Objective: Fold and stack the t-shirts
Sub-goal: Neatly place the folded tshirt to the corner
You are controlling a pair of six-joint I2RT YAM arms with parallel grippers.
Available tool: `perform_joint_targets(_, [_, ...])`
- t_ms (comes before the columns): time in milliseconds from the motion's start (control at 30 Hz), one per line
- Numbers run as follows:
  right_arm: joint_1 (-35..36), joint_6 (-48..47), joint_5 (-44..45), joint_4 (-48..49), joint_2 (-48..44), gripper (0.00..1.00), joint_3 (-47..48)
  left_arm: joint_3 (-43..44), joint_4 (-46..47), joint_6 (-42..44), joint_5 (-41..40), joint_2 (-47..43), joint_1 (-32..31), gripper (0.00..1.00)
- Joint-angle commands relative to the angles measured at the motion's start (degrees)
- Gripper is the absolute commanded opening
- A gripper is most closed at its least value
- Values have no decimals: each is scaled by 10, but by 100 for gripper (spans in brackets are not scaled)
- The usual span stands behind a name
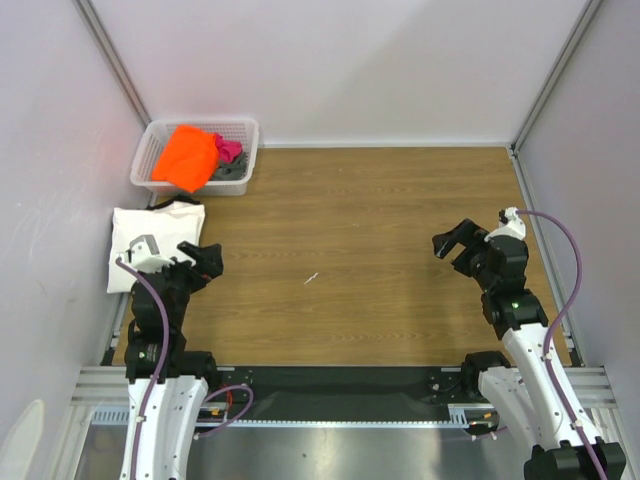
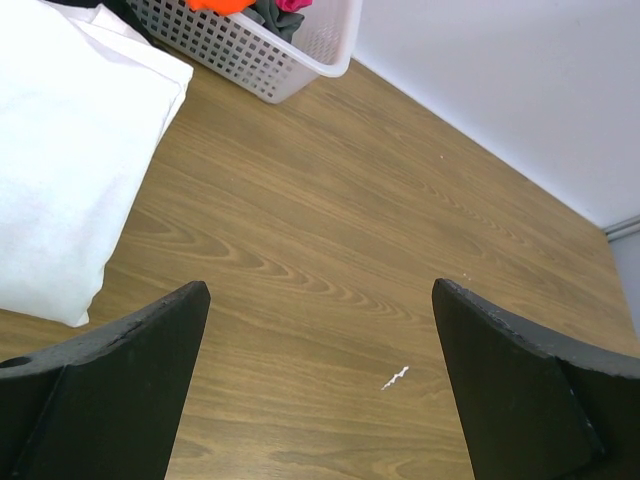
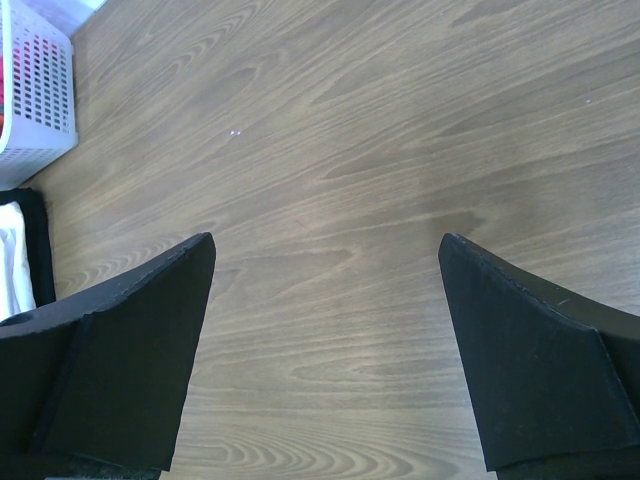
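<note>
Left end effector [image 1: 203, 260]: released, jaws spread wide, nothing between them. It hangs over the near-left tabletop [image 1: 380, 220], just right of the folded pile.

Right end effector [image 1: 457, 241]: likewise released and holding nothing, poised over the right side, well apart from any cloth.

White t-shirt [image 1: 150, 240]: folded flat at the left edge of the tabletop, no graphic visible. A black t-shirt [image 3: 35, 250] shows as a dark margin beneath it, so this reads as the stack. Its position at the edge appears chosen to leave the middle boards free as a folding area.

Basket [image 1: 247, 128]: far-left corner, just beyond the stack. It holds the orange t-shirt [image 1: 188, 155] heaped on top, with the pink t-shirt [image 1: 230, 149] and grey t-shirt [image 1: 232, 172] crumpled beside it. None of the three is folded.

A small white scrap [image 1: 312, 278] lies mid-tabletop.

Assessment: two garments done, three outstanding. The left arm is nearer the basket and is judged the likelier to draw the orange one.
</note>
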Motion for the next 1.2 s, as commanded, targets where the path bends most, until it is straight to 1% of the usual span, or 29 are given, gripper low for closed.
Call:
perform_joint_targets(0, [4, -7, -5, 6, -7, 100, 10, -6, 5, -7, -6, -5, -2, 100])
perform_joint_targets(1167, [2, -12, -10, -6, -25, 100, 12, -9, 5, -11, -11, -2, -3, 100])
